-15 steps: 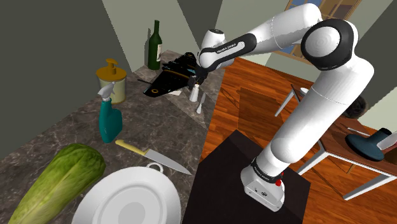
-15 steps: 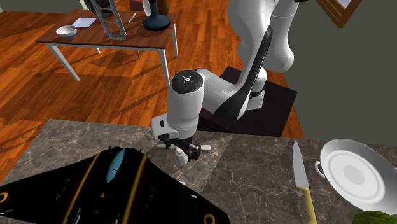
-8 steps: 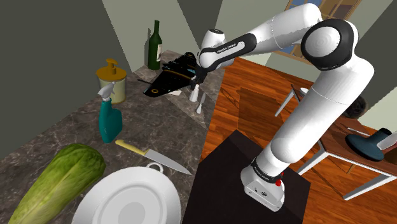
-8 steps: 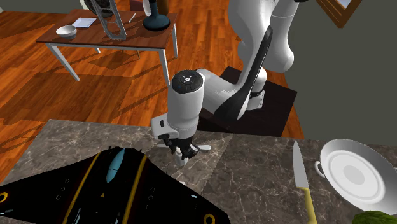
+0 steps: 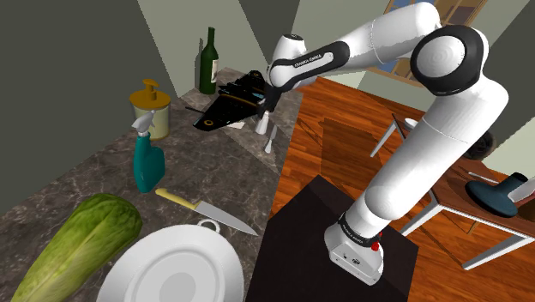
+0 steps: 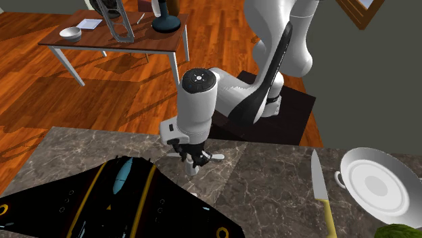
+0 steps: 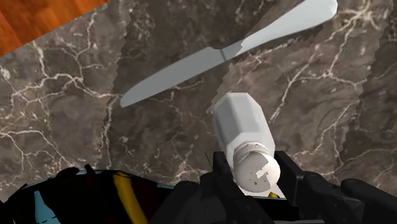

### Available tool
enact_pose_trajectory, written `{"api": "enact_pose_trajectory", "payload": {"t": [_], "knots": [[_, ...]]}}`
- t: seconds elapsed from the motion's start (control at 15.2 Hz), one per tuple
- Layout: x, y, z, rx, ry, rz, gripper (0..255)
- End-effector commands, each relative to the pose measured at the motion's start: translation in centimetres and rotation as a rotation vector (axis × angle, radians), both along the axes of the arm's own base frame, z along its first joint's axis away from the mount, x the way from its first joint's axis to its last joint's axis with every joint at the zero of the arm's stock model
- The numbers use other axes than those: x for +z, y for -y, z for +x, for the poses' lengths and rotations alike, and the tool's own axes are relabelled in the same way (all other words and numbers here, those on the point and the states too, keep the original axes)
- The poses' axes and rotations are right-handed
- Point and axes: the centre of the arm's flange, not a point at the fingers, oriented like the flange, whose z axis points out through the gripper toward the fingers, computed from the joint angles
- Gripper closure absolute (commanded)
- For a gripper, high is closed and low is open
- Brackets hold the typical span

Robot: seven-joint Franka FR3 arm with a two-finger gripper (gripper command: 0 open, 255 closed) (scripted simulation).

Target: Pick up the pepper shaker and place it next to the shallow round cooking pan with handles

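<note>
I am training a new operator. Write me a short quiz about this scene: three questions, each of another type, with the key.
1. True or false: the tool is shut on the white pepper shaker.
2. Which thing lies on the stone counter close to the shaker? A) a pale table knife B) a spoon C) a fork
3. Fill in: in the shoulder view, the kitchen knife beside the white pan has a ____ handle.

Key: 1 true; 2 A; 3 yellow.
</note>
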Motion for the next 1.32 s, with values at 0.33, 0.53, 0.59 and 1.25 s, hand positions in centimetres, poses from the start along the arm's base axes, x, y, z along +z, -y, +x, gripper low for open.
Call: {"api": "enact_pose_trajectory", "payload": {"t": [0.33,0.53,0.59,1.25], "knots": [[3.6,0.0,0.1,0.0,0.0,0.0,255],[5.2,0.0,0.1,0.0,0.0,0.0,255],[5.7,0.0,0.1,0.0,0.0,0.0,255],[11.0,0.0,0.1,0.0,0.0,0.0,255]]}}
